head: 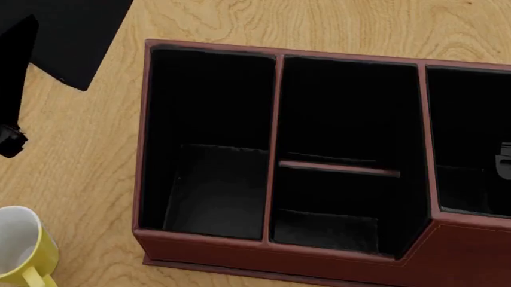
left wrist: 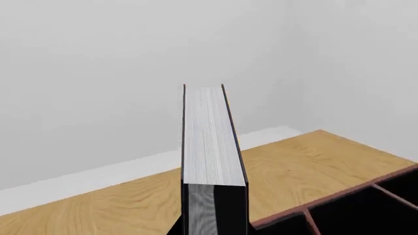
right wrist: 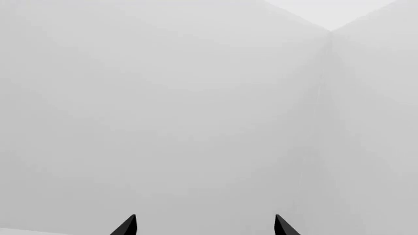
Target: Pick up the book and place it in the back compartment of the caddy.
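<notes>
Looking through your left wrist view first, the book (left wrist: 210,147) fills the middle, page block facing the camera, black covers on both sides, sticking straight out from the camera over the table (left wrist: 117,205). You can see just the tips of the left gripper's fingers here, at the bottom edge on each side of the book, so I can't tell from this shot alone what they're doing, but the book is up off the wood and nothing else carries it. A corner of the caddy (left wrist: 339,196) shows just beside the book, red rim and black inside.

Head view next: you're staring down into the caddy (head: 207,254), sitting flat on the table (head: 88,149). The two middle cells are split by a low red divider (head: 339,168), and the back compartment (head: 347,113), on the far side of that divider, has nothing in it. A black shape, which looks like your left arm with the book, hangs over the table just left of the caddy's far left corner. A yellow mug (head: 20,254) with a white inside stands near the caddy's near left corner, not touching it.

Right wrist view: the right gripper (right wrist: 205,226) shows two black fingertips (right wrist: 127,226) set wide apart, nothing between them, only pale wall behind.
</notes>
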Robot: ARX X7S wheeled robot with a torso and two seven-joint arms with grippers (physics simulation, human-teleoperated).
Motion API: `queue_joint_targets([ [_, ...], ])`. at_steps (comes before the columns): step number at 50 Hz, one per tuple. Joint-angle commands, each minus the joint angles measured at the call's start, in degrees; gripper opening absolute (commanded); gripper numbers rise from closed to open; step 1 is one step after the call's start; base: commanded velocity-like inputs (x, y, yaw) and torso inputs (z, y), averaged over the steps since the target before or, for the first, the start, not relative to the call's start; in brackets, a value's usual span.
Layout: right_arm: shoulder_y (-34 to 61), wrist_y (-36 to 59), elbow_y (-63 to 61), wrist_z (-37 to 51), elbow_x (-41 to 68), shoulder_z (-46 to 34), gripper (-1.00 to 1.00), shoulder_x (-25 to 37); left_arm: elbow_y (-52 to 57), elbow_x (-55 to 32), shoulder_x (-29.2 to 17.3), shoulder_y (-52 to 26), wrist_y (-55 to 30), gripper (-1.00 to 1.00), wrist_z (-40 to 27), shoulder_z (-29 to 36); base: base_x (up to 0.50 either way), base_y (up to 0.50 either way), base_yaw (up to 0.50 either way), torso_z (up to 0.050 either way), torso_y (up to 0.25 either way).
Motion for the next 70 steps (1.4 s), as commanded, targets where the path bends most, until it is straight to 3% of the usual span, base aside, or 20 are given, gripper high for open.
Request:
queue_joint_targets([
  [1, 0.4, 0.0, -0.1, 0.5, 0.2, -0.6, 1.0, 0.3, 2.8, -5.5, -2.8, -2.2, -0.2, -1.0, 5.9, -0.6, 0.0, 0.0, 0.0, 0.0, 0.0],
  [11, -0.2, 0.0, -0.4, 0.7, 0.9, 0.6, 1.0, 0.7, 2.0, -11.6, -4.5, -7.8, -3.0, -1.0, 10.6, 0.0, 0.0, 0.0, 0.0, 0.0, 0.002],
  [16, -0.2, 0.0, -0.5, 0.9, 1.1, 0.7, 1.0, 0.9, 3.2, -10.8, -6.1, -9.8, -2.6, -1.0, 16.5, 2.9, 0.0, 0.0, 0.0, 0.003, 0.0],
  [26, -0.3, -0.1, -0.6, 1.2, 1.7, 1.2, 1.0, 1.3, 1.6, -9.2, -5.6, -13.9, -2.6, -1.0, 21.1, 7.0, 0.0, 0.0, 0.0, 0.0, 0.002],
  [49, -1.0, -0.5, -0.6, 1.1, 2.3, 2.0, 1.0, 1.9, -1.7, -6.8, -1.8, -22.8, -1.0, -1.0, 35.9, 17.0, 0.0, 0.0, 0.0, 0.0, 0.001],
  [57, -2.3, -0.5, -0.8, 0.8, 2.2, 3.5, 1.0, 1.9, -3.1, -3.5, -0.4, -23.7, 3.5, -1.0, 43.3, 20.4, 0.0, 0.0, 0.0, 0.0, 0.001],
  [70, -4.6, -0.8, -0.9, -0.1, 1.6, 5.3, 1.0, 1.0, -5.7, 1.2, 2.6, -24.6, 9.8, -1.0, 49.7, 23.9, 0.0, 0.0, 0.0, 0.001, 0.002],
])
